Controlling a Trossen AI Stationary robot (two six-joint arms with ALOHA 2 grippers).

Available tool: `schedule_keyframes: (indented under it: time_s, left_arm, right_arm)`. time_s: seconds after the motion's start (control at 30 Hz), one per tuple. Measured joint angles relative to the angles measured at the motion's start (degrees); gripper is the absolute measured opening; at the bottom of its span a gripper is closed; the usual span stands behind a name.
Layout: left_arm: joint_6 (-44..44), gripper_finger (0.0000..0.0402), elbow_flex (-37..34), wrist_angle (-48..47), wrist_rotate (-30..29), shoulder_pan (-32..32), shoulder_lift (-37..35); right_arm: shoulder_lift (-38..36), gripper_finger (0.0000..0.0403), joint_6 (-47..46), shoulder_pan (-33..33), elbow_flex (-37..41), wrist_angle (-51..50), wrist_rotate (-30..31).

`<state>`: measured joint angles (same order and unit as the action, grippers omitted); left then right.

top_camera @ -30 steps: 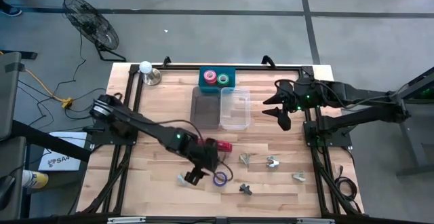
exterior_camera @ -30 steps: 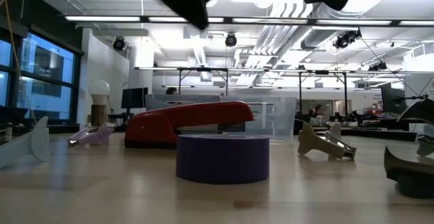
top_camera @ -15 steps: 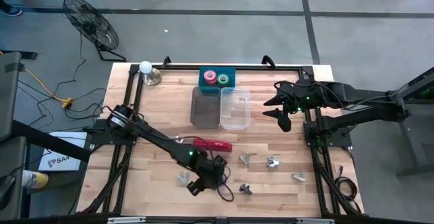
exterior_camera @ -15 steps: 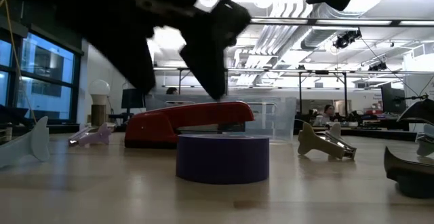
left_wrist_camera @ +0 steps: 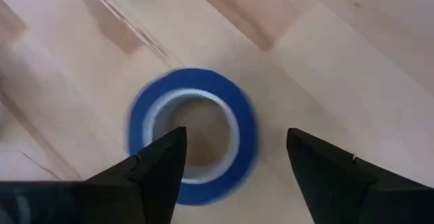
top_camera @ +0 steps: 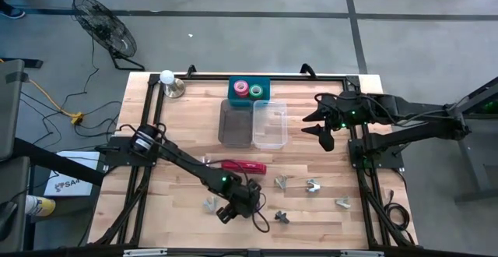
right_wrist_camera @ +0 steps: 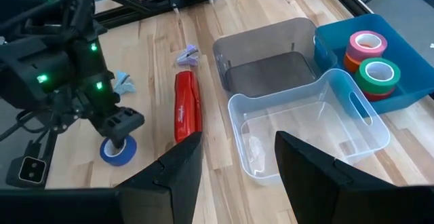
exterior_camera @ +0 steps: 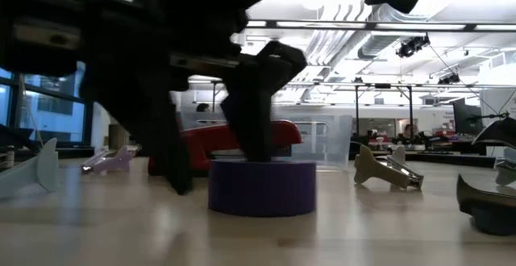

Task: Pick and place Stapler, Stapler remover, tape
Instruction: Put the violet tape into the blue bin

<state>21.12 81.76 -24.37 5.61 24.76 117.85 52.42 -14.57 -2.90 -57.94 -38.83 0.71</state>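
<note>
A purple tape roll (exterior_camera: pixel 262 189) lies flat on the table near its front edge, blue in the left wrist view (left_wrist_camera: pixel 193 95). My left gripper (left_wrist_camera: pixel 234 139) stands open over it. One finger (exterior_camera: pixel 256 129) reaches down into the roll's hole and the other (exterior_camera: pixel 173 161) stands outside its wall. The red stapler (top_camera: pixel 243 166) lies just beyond the roll. Several grey staple removers (top_camera: pixel 312 185) lie to the right. My right gripper (right_wrist_camera: pixel 237 176) waits open, high at the table's right side. My left gripper comes at the roll from above, slanting down, with part of the roll's wall (left_wrist_camera: pixel 245 125) between its open fingers. Whether either finger touches the roll, I cannot tell. The roll rests flat on the table.
A grey bin (top_camera: pixel 235 123) and a clear bin (top_camera: pixel 269 123) stand side by side at the back middle. Behind them a teal tray (top_camera: pixel 263 82) holds pink and green tape rolls (right_wrist_camera: pixel 369 58). A lamp (top_camera: pixel 167 78) sits at the far left corner.
My left gripper has come down toward the purple tape roll and the table's near edge, rolling its wrist. Its fingers have stayed open and now straddle the roll's wall. The arm no longer covers the stapler in the high view.
</note>
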Motion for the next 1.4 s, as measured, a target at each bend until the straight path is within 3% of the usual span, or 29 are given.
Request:
schedule_keyframes:
  time_s: [0.37, 0.67, 0.83, 1.17, 1.4]
  left_arm:
    - [-0.18, 0.0157, 0.04, -0.93, -2.36, 0.0, 0.6]
    - [-3.57, 0.004, 0.02, -1.86, -3.79, -0.08, 0.52]
    - [-6.6, 0.0036, 1.02, -3.27, -4.92, -0.04, 0.62]
    - [-4.43, 0.0036, 17.49, -21.96, -16.23, -2.43, 0.82]
    - [-0.05, 0.0036, 33.62, -25.49, -24.25, -7.65, 0.76]
  right_arm:
    - [0.0, 0.0177, -0.02, -0.02, -0.01, 0.02, -0.06]
    - [0.0, 0.0177, -0.06, 0.0, 0.01, 0.04, -0.19]
    - [0.0, 0.0177, -0.66, -0.02, -0.01, 0.04, -0.82]
    - [0.0, 0.0177, -0.22, -0.02, -0.01, 0.07, -1.32]
    - [0.0, 0.0177, 2.06, -0.02, -0.01, 1.13, -1.61]
